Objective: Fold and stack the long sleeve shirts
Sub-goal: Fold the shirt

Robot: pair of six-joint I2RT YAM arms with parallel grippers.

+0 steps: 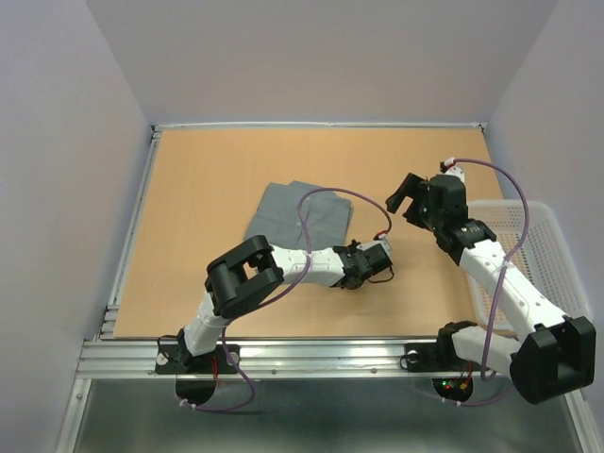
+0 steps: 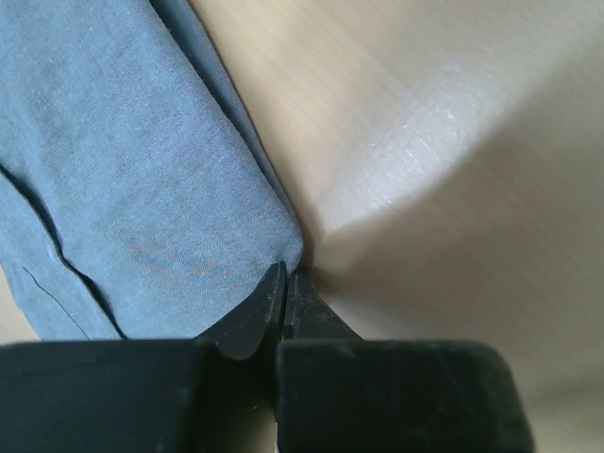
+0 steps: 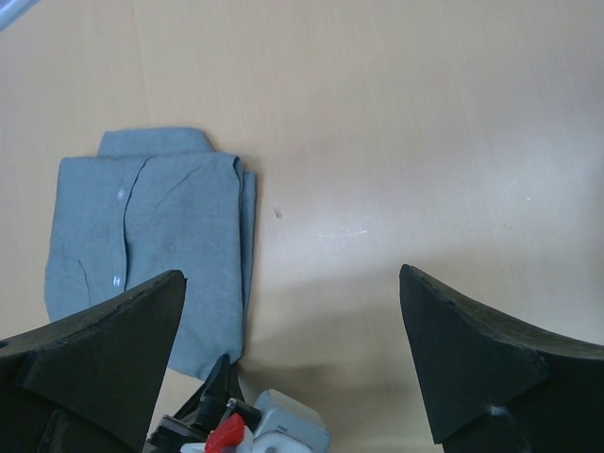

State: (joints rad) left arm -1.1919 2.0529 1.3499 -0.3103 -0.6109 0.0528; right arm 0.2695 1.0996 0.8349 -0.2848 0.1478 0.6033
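One grey long sleeve shirt (image 1: 297,212) lies folded in a rectangle on the wooden table, its button placket facing up; it also shows in the right wrist view (image 3: 151,245) and the left wrist view (image 2: 123,170). My left gripper (image 1: 345,257) is low at the shirt's near right corner. Its jaws are pressed together (image 2: 286,276), tips touching the corner's edge, with no cloth visible between them. It also shows in the right wrist view (image 3: 219,373). My right gripper (image 1: 404,201) is open and empty, raised above bare table to the right of the shirt (image 3: 292,274).
A white mesh basket (image 1: 510,204) stands at the table's right edge, under my right arm. A purple cable loops from my left arm over the shirt's right part. Walls close the table in on three sides.
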